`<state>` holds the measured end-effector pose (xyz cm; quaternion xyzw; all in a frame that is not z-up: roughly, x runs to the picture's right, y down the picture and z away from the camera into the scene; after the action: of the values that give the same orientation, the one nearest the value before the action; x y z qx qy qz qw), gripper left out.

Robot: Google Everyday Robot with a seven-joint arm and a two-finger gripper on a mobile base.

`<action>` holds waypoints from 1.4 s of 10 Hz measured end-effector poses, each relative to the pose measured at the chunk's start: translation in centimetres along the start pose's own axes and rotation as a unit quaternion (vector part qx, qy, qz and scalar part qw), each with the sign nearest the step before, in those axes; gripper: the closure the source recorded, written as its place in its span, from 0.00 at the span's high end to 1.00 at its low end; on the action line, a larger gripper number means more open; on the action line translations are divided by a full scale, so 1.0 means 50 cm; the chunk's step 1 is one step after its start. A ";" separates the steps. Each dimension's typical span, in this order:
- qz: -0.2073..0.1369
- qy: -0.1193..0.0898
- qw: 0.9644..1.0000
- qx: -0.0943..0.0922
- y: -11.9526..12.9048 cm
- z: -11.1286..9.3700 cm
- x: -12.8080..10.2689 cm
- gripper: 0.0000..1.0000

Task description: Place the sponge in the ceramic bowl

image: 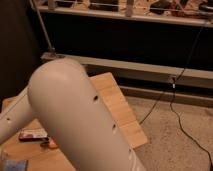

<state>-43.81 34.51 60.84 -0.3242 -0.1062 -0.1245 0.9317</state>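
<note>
My arm's big white elbow (75, 115) fills the lower left, and its forearm (12, 120) runs off the left edge. My gripper is out of view beyond that edge, with its jaws standing wide. A blue-grey patch at the bottom left corner looks like the sponge (11, 164), lying on the wooden table (117, 100). The ceramic bowl is hidden behind the arm.
A small flat packet (32, 134) and an orange carrot-like object (50, 143) lie on the table just under the forearm. The table's right edge drops to a speckled floor with a black cable (175, 117). A dark shelf unit (125, 45) stands behind.
</note>
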 end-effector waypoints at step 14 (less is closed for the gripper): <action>0.073 0.008 0.994 0.080 -0.037 0.102 -0.020 0.65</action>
<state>-45.89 36.49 65.55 -0.2546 -0.0841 -0.0502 0.9621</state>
